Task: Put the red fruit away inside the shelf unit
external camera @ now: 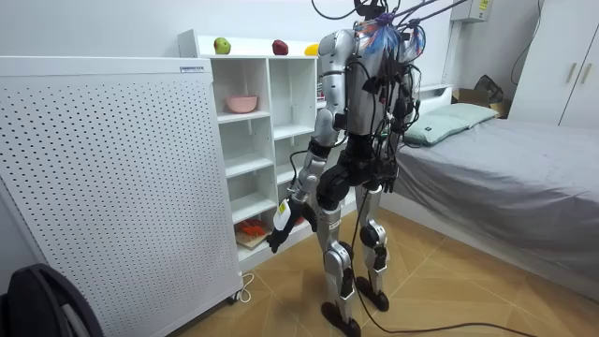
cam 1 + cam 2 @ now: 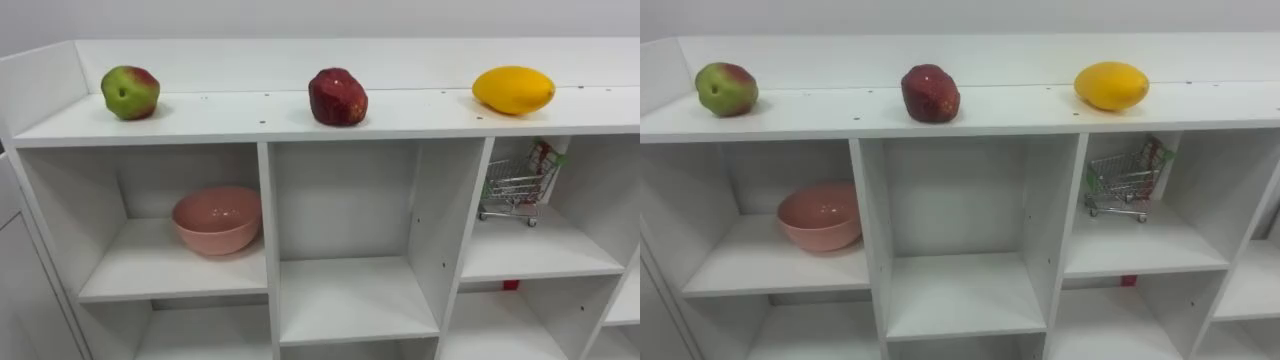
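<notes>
The robot is standing on the wooden floor right in front of the white shelf unit (image 2: 420,116), facing it, with a grey bed (image 1: 505,178) lying behind it and a white perforated panel (image 1: 112,178) standing at the room view's left. Three fruits are sitting in a row on the unit's top board, well apart from one another: a green-and-red apple (image 2: 130,92) at the robot's left, a dark red fruit (image 2: 338,97) in the middle, and a yellow fruit (image 2: 513,89) at the right. Under the apple, a pink bowl (image 2: 217,219) is resting upright in the upper left compartment. Under the yellow fruit, a toy shopping cart (image 2: 515,185) is standing in the upper right compartment. A small red thing (image 2: 510,285) is peeking out below it, too little of it to name. The left hand (image 1: 284,227) is hanging low beside the thigh, near the unit's lower shelves, holding no fruit; whether its fingers are straight or curled I cannot tell.
</notes>
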Controlling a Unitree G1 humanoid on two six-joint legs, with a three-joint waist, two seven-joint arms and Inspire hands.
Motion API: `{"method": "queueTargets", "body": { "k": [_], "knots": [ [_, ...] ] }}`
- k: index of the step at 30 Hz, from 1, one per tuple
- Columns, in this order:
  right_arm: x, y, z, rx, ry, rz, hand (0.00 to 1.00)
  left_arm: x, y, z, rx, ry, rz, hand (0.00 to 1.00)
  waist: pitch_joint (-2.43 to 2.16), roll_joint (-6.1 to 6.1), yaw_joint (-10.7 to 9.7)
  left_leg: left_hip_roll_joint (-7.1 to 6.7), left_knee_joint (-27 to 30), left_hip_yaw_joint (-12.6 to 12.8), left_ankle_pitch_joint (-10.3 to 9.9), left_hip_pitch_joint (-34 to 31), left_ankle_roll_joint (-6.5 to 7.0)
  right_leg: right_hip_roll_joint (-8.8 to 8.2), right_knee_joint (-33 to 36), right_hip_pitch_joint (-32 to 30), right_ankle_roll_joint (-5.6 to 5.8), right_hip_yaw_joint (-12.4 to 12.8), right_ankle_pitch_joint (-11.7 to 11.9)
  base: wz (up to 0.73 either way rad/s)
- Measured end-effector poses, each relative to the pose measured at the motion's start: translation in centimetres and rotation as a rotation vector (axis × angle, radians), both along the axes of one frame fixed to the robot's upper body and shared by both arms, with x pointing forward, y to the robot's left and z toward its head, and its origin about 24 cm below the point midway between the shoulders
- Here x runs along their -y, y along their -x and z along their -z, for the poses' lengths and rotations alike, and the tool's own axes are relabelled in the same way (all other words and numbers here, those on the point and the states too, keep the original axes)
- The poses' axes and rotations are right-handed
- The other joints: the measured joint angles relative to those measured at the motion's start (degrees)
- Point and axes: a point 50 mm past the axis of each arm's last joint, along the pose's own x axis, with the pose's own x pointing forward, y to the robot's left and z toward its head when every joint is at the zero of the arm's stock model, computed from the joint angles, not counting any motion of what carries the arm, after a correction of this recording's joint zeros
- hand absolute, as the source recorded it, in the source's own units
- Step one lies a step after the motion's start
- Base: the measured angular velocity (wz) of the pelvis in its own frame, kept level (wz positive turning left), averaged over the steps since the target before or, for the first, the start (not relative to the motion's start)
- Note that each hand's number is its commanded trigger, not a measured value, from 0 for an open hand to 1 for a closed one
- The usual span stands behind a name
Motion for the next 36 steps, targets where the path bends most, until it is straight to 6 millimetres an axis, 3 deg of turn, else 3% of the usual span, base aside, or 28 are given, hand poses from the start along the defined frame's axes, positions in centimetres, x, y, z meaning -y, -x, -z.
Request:
{"method": "queueTargets", "body": {
  "k": [8,13,17,19,24,28,30,31,36],
  "knots": [
    [0.0,0.2,0.1,0.001,-0.017,0.086,0.0,0.0,-0.3,0.0,0.008,-0.001,0.0,0.0,-0.01,-0.03,0.0,0.0,0.0,0.0,0.0,-0.1,0.0,0.02,0.0,-0.2,0.0,0.1,0.0,0.0],
    [0.2,0.4,0.1,0.044,-0.037,0.32,0.0,0.0,-0.4,0.0,0.014,0.0,-0.011,0.0,-0.03,-0.03,-0.1,0.02,-0.2,0.1,0.0,0.0,0.01,0.01,-0.2,0.0,0.01,-0.1,0.0,0.0],
    [1.8,-1.2,-0.6,0.178,-0.016,0.608,0.0,-0.4,-0.2,-0.1,0.037,-0.015,-0.05,0.0,-0.18,-0.35,-0.3,0.02,-0.3,0.4,0.0,0.3,0.01,0.11,-0.1,0.0,0.01,0.7,0.0,-0.03],
    [4.0,-3.9,-2.4,0.38,0.015,0.843,0.0,-0.9,-0.3,-0.3,0.071,-0.047,-0.08,0.0,-0.11,-0.38,-1.7,-0.09,-0.2,0.7,0.0,0.4,0.03,-0.12,0.1,0.0,0.09,0.3,0.0,0.0],
    [8.2,-10.1,-8.4,0.799,0.082,1.112,0.0,-1.5,-0.2,-0.6,0.097,-0.064,-0.092,0.0,0.02,-0.65,-2.0,-0.18,0.0,0.8,-0.1,0.2,0.18,-0.02,0.1,-0.7,0.34,1.2,-0.1,-0.03],
    [9.4,-12.9,-13.1,1.016,0.167,1.124,0.0,-1.6,0.2,-0.6,0.093,-0.075,-0.102,0.0,-0.06,-1.05,-1.6,-0.23,-0.2,0.8,-0.1,-0.1,0.2,0.0,0.2,-0.8,0.36,1.2,-0.1,0.0],
    [9.6,-14.3,-16.3,1.15,0.22,1.101,0.0,-1.6,0.3,-0.7,0.087,-0.077,-0.102,0.0,-0.19,-0.63,-1.7,-0.23,0.0,0.7,-0.1,-1.1,0.21,0.0,0.3,-1.5,0.35,1.1,0.0,0.0],
    [9.6,-14.6,-17.1,1.18,0.238,1.092,0.0,-1.6,0.2,-0.7,0.087,-0.079,-0.098,0.0,-0.11,-0.71,-1.7,-0.23,0.0,0.7,-0.1,-1.3,0.21,0.0,0.3,-1.7,0.35,0.9,0.0,0.04],
    [8.8,-17.4,-24.7,1.488,0.428,0.959,0.0,-1.1,0.1,-0.6,0.085,-0.068,-0.069,0.0,-0.04,-0.61,-1.3,-0.22,0.2,0.8,-0.1,-1.9,0.22,-0.14,1.2,-2.6,0.36,0.3,-0.1,0.01]
  ]
}}
